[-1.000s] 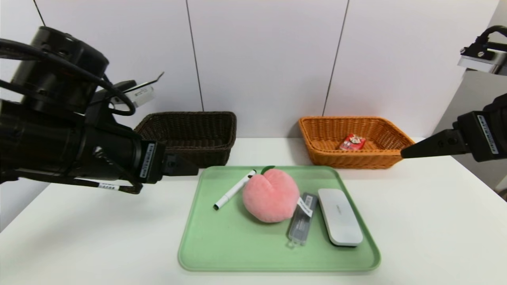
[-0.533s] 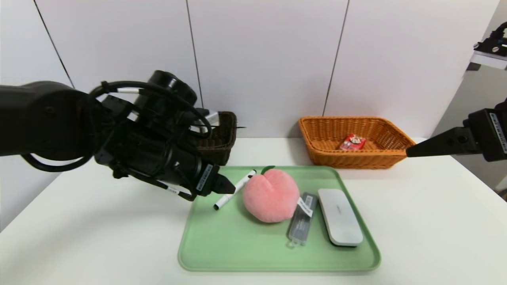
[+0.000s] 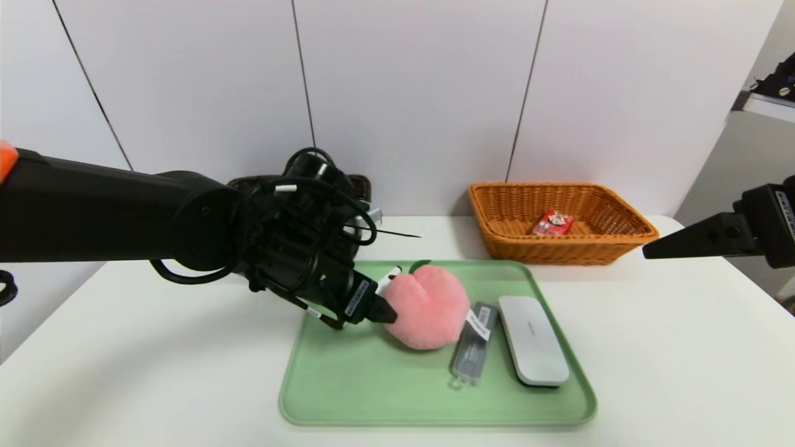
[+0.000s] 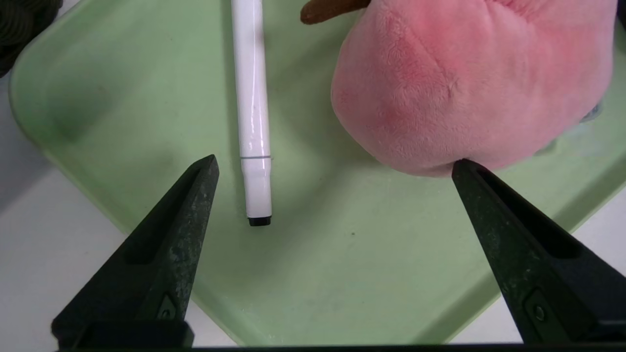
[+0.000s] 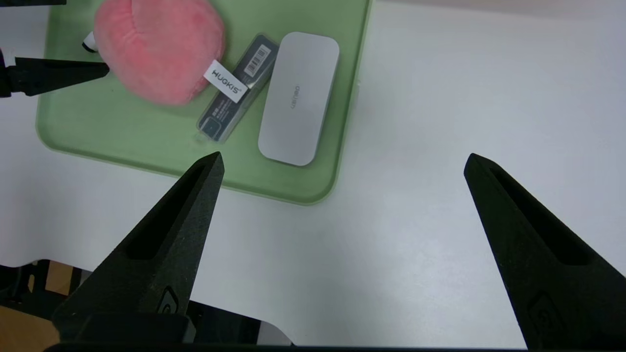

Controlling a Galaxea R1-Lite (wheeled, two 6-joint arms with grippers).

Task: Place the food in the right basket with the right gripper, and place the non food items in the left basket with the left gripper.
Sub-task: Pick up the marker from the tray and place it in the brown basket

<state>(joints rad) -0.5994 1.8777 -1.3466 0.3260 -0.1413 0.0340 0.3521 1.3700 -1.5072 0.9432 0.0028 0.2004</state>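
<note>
- The pale green rounded plastic tray (image 3: 348, 397) lies on the white table (image 3: 124, 385) and serves as the landmark here; its near edge is the closest part of the scene.
- On the tray's near right part lies the white rounded oblong case (image 3: 533, 339), flat, running from near to far.
- Just to the left of that case lies the narrow grey transparent case with a white label (image 3: 474, 344), roughly parallel to it; whether the two cases touch cannot be told.
- The fuzzy pink plush peach with a green leaf (image 3: 428, 307) sits at the tray's middle, its white fabric tag lying over the far end of the grey case.
- The left gripper (image 4: 335, 166) hangs low over the tray's left part with its jaws spread wide and nothing gripped; one fingertip sits at the peach's side, the other on the far side of the marker from it.
- The slim white marker with a black tip (image 4: 253, 122) lies flat on the tray between those two fingertips, closer to the one away from the peach, its black tip towards the gripper; it is not gripped.
- The right gripper (image 5: 342, 159) is held above the table beyond the tray's right edge, jaws wide and empty.
- Behind the tray's left corner stands the very dark brown woven wicker basket (image 3: 360, 185), largely hidden by the left arm.
- Behind the tray's right corner stands the bright orange-tan woven wicker basket (image 3: 621, 245), with the small red drink carton (image 3: 553, 223) lying inside it.
</note>
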